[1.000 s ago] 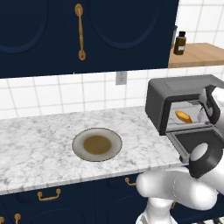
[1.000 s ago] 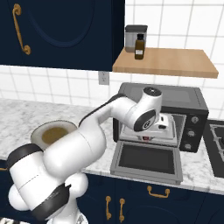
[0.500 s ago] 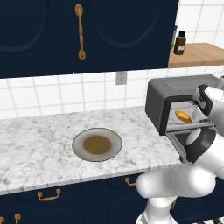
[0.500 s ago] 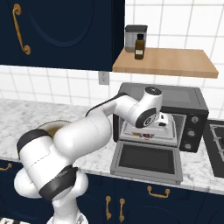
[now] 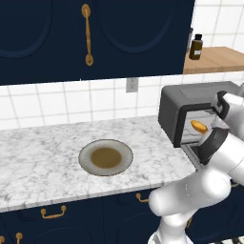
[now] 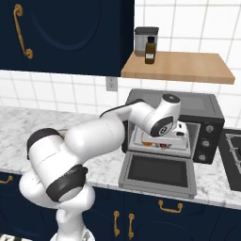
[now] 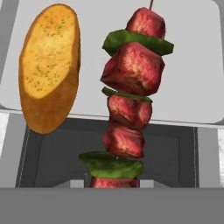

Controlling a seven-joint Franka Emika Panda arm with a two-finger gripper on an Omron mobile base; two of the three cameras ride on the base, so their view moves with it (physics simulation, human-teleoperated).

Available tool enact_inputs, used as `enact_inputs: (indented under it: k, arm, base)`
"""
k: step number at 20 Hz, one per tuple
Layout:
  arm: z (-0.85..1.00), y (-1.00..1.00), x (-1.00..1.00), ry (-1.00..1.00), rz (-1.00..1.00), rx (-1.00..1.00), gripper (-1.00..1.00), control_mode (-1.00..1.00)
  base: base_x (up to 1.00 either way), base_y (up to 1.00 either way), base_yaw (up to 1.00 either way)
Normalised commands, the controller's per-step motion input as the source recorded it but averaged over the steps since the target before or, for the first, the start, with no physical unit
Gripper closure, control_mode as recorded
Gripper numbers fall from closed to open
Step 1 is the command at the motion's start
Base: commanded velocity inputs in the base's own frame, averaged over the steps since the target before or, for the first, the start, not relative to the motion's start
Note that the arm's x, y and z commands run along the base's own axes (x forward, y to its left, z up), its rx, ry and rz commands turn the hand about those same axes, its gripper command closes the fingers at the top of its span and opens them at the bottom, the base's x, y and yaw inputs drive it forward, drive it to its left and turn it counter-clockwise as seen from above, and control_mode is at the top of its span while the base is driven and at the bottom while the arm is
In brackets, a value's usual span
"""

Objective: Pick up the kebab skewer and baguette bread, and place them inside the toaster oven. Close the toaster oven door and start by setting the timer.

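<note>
A: While the white arm reaches toward the dark grey boxy toaster oven [image 6: 207,113], where are the two foods?

B: Both are inside it. The stubby orange-yellow baguette bread [image 7: 49,65] lies on the pale tray [image 7: 192,61], and the kebab skewer of red meat chunks and green slices [image 7: 130,100] is just beside it, to its right in the hand view. The two are apart, not touching. From the left base view the bread shows as an orange spot in the oven mouth [image 5: 199,127].

A: And the gripper [image 6: 162,141]?

B: It is at the oven's mouth, over the open door. Its tips are hidden behind the skewer's near end, so I cannot tell how far apart the fingers stand or whether they grip the stick.

A: The wide dark glass toaster oven door [image 6: 157,172]?

B: Folded down flat toward the near side, lying open under the hand.

A: What else stands around?

B: A round grey plate with a brown centre [image 5: 106,157] sits on the white marble counter [image 5: 43,157], well left of the oven. Above the oven a wooden shelf [image 6: 188,66] carries a brown bottle [image 6: 149,50] and a grey canister [image 6: 141,40]. Navy cabinets with brass handles [image 5: 86,33] hang at the far left. The arm's own forearm crosses in front of the oven's left side.
</note>
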Motion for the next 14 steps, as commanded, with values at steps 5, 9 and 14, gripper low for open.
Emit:
enact_inputs:
  k: [5,9,14]
  arm:
    - [-0.05,-0.04,0.12,0.00,0.00,0.03,1.00,-1.00]
    - [0.00,-0.04,0.16,0.00,0.00,0.00,1.00,-1.00]
    - [-0.10,0.00,0.25,0.00,0.00,0.00,1.00,-1.00]
  base:
    - [0.00,0.00,0.00]
    - [0.00,0.00,0.00]
    - [0.00,0.00,0.00]
